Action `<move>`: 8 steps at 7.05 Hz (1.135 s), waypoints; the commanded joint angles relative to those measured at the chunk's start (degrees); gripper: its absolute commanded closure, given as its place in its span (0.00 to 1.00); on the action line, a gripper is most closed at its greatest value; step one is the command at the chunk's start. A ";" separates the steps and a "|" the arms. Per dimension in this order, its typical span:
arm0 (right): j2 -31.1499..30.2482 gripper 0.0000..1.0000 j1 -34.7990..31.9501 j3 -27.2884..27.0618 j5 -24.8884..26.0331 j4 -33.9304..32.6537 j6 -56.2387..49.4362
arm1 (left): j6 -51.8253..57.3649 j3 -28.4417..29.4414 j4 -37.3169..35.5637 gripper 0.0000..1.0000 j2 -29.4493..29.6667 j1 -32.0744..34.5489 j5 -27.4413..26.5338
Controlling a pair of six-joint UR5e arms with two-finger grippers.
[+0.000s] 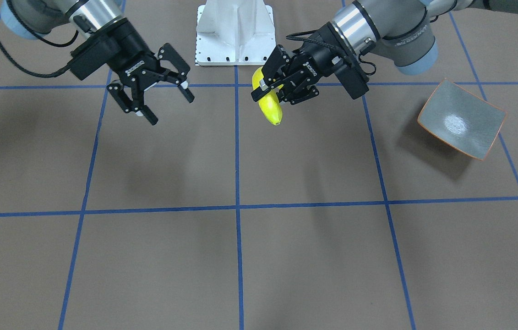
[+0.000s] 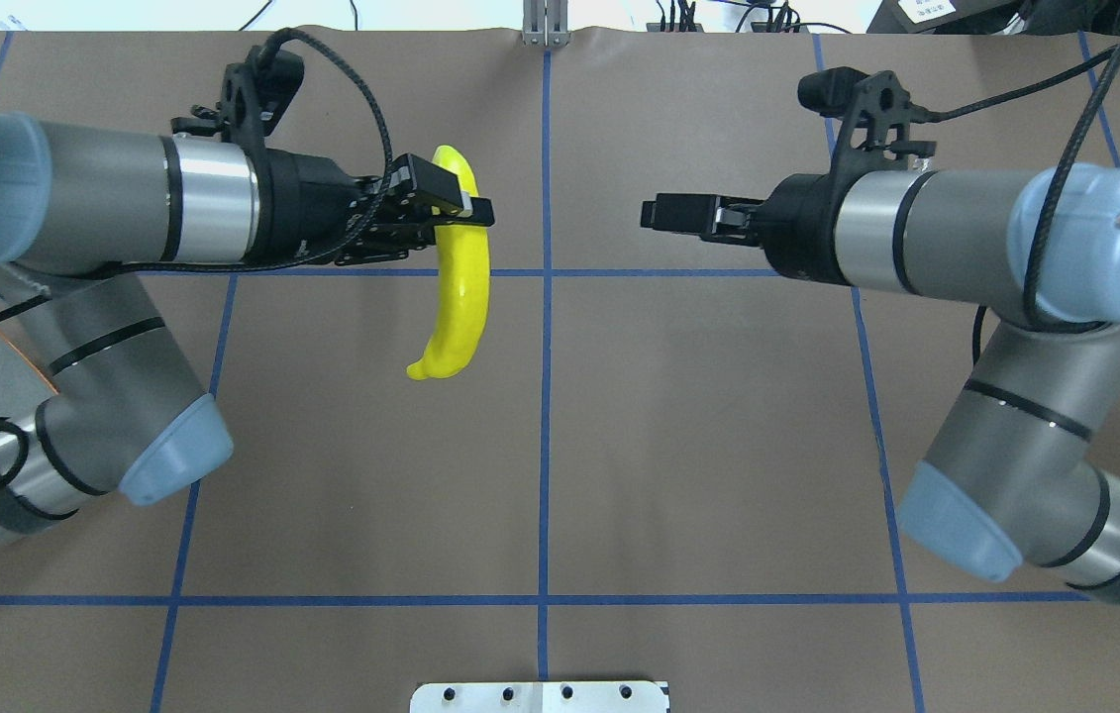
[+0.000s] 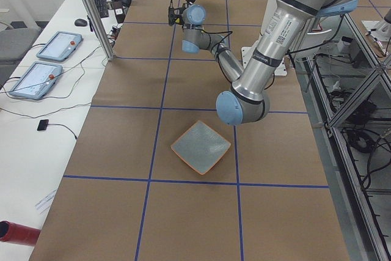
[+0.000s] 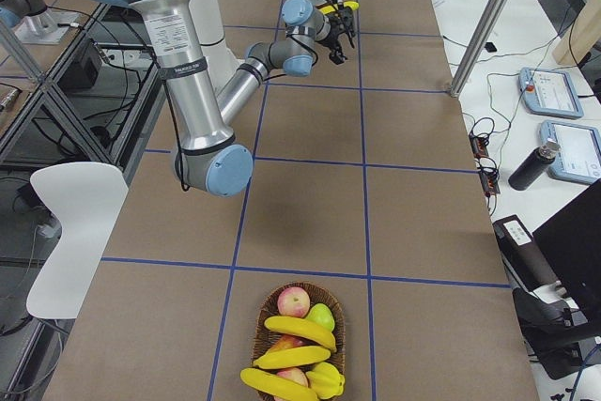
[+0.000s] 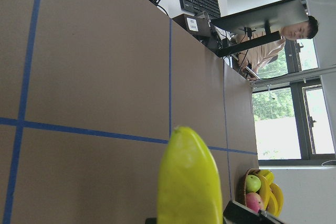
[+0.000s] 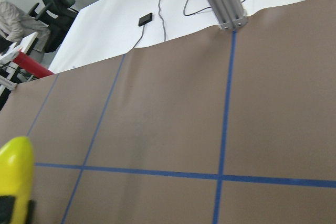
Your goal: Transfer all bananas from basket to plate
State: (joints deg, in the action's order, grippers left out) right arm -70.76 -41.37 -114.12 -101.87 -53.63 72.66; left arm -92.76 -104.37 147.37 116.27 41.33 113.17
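Observation:
My left gripper (image 1: 273, 94) (image 2: 456, 205) is shut on one yellow banana (image 1: 271, 109) (image 2: 461, 287) and holds it in the air over the table's middle, its free end hanging down. The same banana fills the bottom of the left wrist view (image 5: 189, 182) and shows at the lower left of the right wrist view (image 6: 16, 174). My right gripper (image 1: 171, 109) (image 2: 661, 213) is open and empty, facing the banana across a gap. The grey-green plate (image 1: 462, 120) (image 3: 200, 147) with its orange rim lies empty on my left side. Three bananas (image 4: 299, 331) lie in the basket (image 4: 268, 312).
The wicker basket stands far off at the table's right end and also holds a green apple (image 4: 321, 316) and a peach (image 4: 294, 301). The white robot base (image 1: 235, 32) is at the table's edge between the arms. Blue tape lines cross the brown table.

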 commanded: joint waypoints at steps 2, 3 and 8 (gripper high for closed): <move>-6.38 0.00 -17.65 8.27 -19.03 -0.16 -7.49 | 16.40 -8.55 0.11 1.00 -22.23 0.94 0.21; -9.89 0.00 -21.87 9.77 -21.50 -0.42 -13.71 | 23.34 -8.83 0.11 1.00 -27.88 2.51 2.30; -15.72 0.00 -39.55 26.10 -29.17 -1.66 -50.70 | 57.02 1.41 -0.15 1.00 -39.02 12.72 6.54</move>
State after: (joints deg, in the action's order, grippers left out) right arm -85.97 -77.55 -92.30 -130.80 -55.15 31.00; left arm -42.92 -107.51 147.23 77.50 53.29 120.08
